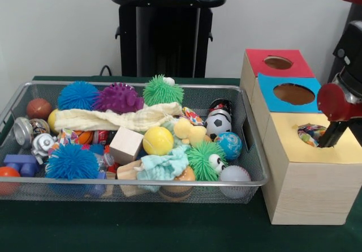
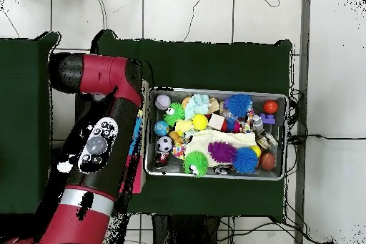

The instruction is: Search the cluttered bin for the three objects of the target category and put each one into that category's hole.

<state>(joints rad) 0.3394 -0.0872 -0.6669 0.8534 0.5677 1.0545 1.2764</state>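
Note:
The silver wire-mesh bin point(image 1: 130, 183) is full of toys; it also shows in the overhead view point(image 2: 214, 90). One multicoloured fabric piece point(image 1: 309, 134) lies in the round hole point(image 1: 314, 128) of the yellow-topped box point(image 1: 308, 178). My gripper point(image 1: 327, 142) reaches down at the hole's right edge, right beside that piece. Whether it still holds the piece cannot be told. Two more multicoloured fabric pieces lie in the bin: one point(image 1: 192, 115) left of the soccer ball, one point(image 1: 67, 135) at the left under the cream cloth. In the overhead view the arm point(image 2: 100, 141) hides the gripper and the boxes.
A blue-topped box point(image 1: 285, 93) and a red-topped box point(image 1: 277, 63) stand behind the yellow one. The bin holds spiky balls, a cream cloth point(image 1: 113, 118), a mint-green cloth point(image 1: 164, 165), a wooden cube point(image 1: 125, 144), a yellow ball point(image 1: 158, 140) and a soccer ball point(image 1: 218, 124).

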